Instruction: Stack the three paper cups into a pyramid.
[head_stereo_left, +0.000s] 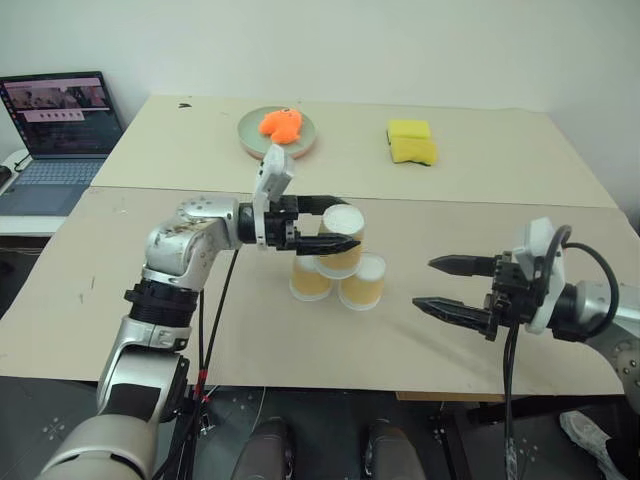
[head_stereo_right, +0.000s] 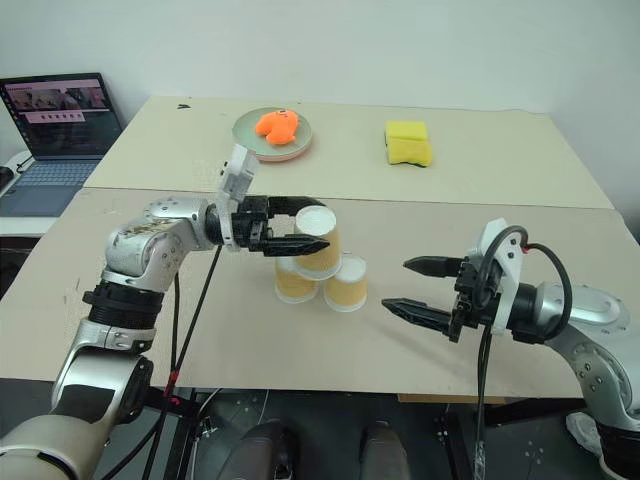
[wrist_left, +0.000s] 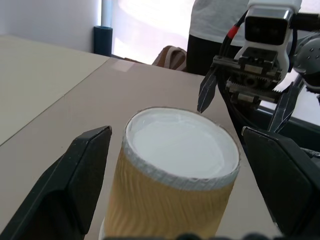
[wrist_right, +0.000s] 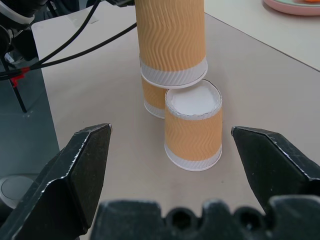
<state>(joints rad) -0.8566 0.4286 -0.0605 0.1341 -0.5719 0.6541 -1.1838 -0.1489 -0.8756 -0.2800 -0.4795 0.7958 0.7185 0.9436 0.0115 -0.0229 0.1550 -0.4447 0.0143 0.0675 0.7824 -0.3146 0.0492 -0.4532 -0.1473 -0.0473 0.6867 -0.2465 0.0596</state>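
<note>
1 bottom cup (head_stereo_left: 311, 280) sits half hidden behind the top cup (head_stereo_left: 342, 240)

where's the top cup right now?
In the head views the top cup sits on the two lower cups at the near table's middle, between the open fingers of the left gripper, which do not touch it.

Near table (head_stereo_left: 150, 330): beige top, carrying two upturned paper cups (head_stereo_left: 338, 283) side by side near its middle, white bases up.
Far table (head_stereo_left: 500, 150): paler top, butted against the near table's far edge.
Plate (head_stereo_left: 252, 135): on far table, centre-left.
Yellow sponge (head_stereo_left: 412, 142): on far table, right of plate.
</note>
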